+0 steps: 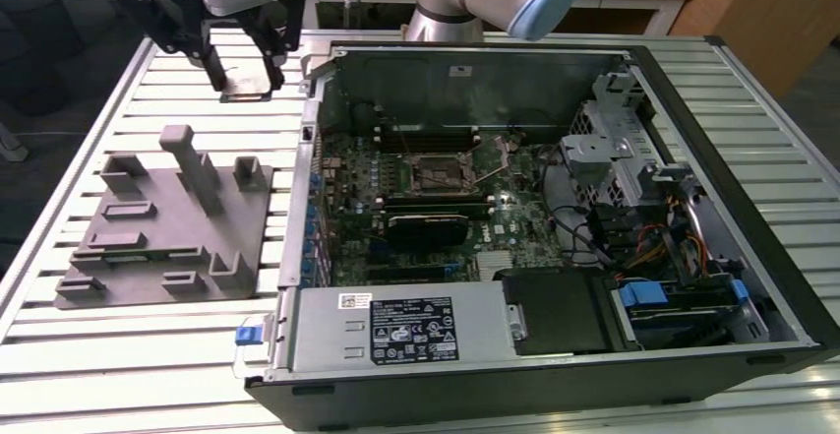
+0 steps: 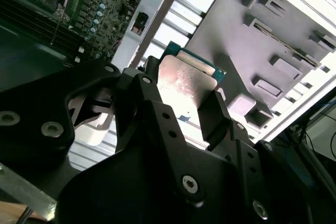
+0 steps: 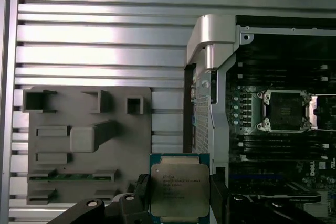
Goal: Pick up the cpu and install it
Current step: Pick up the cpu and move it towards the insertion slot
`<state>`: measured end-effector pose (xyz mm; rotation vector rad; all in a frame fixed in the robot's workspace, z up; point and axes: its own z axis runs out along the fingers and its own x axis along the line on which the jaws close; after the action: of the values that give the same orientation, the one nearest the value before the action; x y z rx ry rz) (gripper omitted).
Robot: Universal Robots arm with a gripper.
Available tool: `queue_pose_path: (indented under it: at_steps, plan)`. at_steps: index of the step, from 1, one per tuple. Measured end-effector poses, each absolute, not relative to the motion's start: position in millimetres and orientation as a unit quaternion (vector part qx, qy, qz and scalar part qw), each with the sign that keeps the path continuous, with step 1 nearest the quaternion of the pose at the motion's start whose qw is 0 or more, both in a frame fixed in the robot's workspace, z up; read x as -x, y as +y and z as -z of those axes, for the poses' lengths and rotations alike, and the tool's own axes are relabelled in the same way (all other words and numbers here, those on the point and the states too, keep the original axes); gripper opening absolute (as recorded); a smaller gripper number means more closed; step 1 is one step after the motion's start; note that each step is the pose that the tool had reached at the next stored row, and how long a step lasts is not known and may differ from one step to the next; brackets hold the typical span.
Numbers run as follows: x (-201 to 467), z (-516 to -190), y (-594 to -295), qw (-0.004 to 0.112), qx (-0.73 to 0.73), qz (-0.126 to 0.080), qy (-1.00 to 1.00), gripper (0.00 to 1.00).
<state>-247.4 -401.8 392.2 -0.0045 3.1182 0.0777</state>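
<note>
The cpu is a small flat square chip with a silvery top. It hangs above the slatted table beyond the grey fixture, on the exterior view's left of the open computer case. My black gripper is shut on it, one finger on each side edge. In the first wrist view the cpu sits between the fingers, its green rim showing. In the second wrist view the cpu shines between the gripper's fingers. The open motherboard socket lies inside the case, apart from the chip, with its thin lever raised.
The open computer case fills the middle and the exterior view's right, with its drive cage, cables and power supply. The grey fixture has raised posts and slots. The arm's base stands behind the case.
</note>
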Motion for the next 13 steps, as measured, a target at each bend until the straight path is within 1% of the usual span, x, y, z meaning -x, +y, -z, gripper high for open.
queue_pose_path:
  at_steps: [13]
  plan:
    - [236, -392, -402, 0.011, 0.001, -0.025, 1.0, 0.54]
